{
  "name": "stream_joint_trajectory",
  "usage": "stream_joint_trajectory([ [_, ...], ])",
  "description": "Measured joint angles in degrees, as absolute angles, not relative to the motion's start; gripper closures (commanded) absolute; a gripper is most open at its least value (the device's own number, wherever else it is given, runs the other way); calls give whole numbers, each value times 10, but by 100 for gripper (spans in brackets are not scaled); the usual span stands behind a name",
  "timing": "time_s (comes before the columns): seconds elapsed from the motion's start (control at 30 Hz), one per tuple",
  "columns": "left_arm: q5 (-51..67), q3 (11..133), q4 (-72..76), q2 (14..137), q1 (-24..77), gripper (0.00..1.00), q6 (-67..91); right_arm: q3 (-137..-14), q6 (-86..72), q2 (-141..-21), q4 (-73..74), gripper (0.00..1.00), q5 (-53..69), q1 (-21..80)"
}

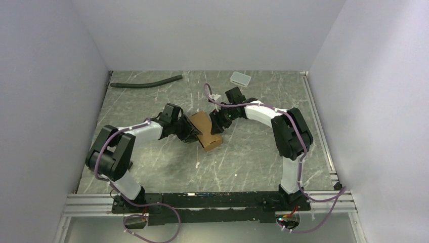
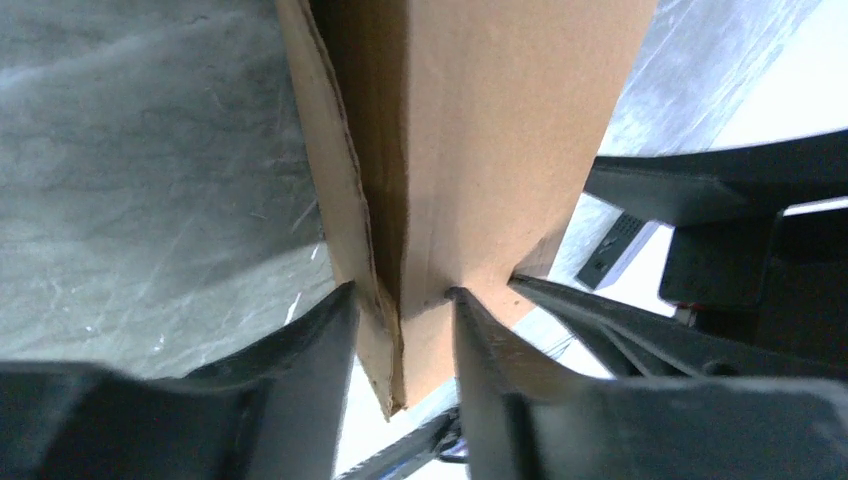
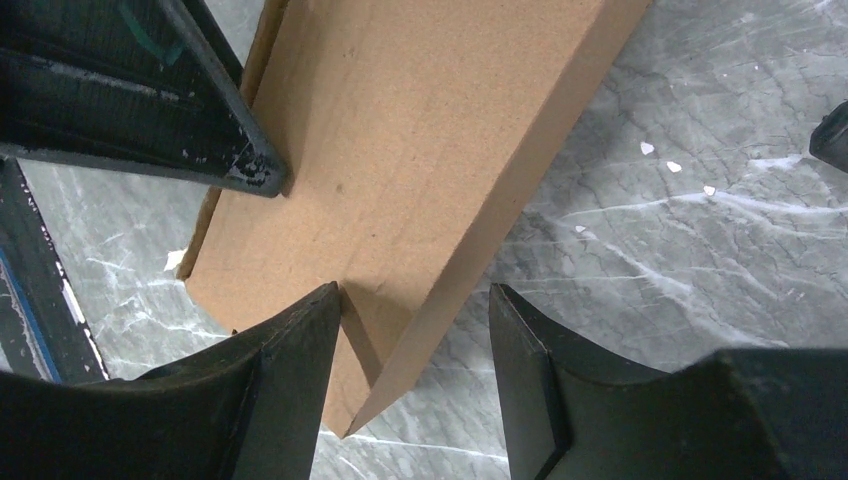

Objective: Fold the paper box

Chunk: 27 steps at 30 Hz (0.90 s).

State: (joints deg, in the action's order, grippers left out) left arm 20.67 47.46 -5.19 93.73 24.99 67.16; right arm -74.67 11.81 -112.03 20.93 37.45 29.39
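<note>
The paper box [image 1: 206, 132] is brown cardboard, partly folded, at the table's middle between both grippers. In the left wrist view my left gripper [image 2: 400, 300] is opening around the box's layered panels [image 2: 480, 130], one finger on each side. It reaches in from the left in the top view [image 1: 190, 132]. My right gripper [image 3: 415, 295] is open around the box's lower corner [image 3: 400, 180]. Its left finger [image 3: 300, 350] touches the cardboard and its right finger [image 3: 525, 350] stands apart over the table. In the top view the right gripper [image 1: 219, 123] sits at the box's far right side.
A black hose [image 1: 146, 82] lies at the back left. A small white-grey tray [image 1: 241, 78] sits at the back centre. Metal rails run along the table's right edge [image 1: 318, 126] and front edge [image 1: 212, 200]. The left gripper's finger [image 3: 180, 110] shows in the right wrist view.
</note>
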Motion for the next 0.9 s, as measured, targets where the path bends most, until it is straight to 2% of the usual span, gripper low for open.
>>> stream_joint_trajectory([
  [0.1, 215, 476, -52, 937, 251, 27, 647, -748, 118, -1120, 209, 41, 375, 294],
  [0.17, 228, 476, -48, 937, 256, 21, 624, -748, 118, -1121, 209, 41, 375, 296],
  [0.5, 298, 433, 37, 921, 248, 15, 594, -749, 118, -1122, 207, 41, 375, 301],
  [0.53, 302, 433, 44, 925, 248, 17, 597, -749, 118, -1122, 207, 41, 375, 301],
  [0.57, 304, 433, 47, 928, 248, 24, 597, -749, 118, -1122, 207, 41, 375, 301],
  [0.6, 306, 433, 46, 932, 248, 45, 598, -749, 118, -1122, 207, 41, 375, 301],
  [0.63, 306, 434, 44, 935, 248, 62, 600, -749, 118, -1122, 207, 41, 375, 301],
  [0.67, 302, 439, 29, 939, 249, 69, 601, -749, 118, -1122, 207, 41, 375, 301],
  [0.77, 295, 466, -29, 960, 249, 75, 608, -750, 119, -1124, 210, 41, 373, 300],
  [0.9, 298, 489, -60, 971, 250, 76, 612, -752, 119, -1125, 212, 41, 370, 299],
])
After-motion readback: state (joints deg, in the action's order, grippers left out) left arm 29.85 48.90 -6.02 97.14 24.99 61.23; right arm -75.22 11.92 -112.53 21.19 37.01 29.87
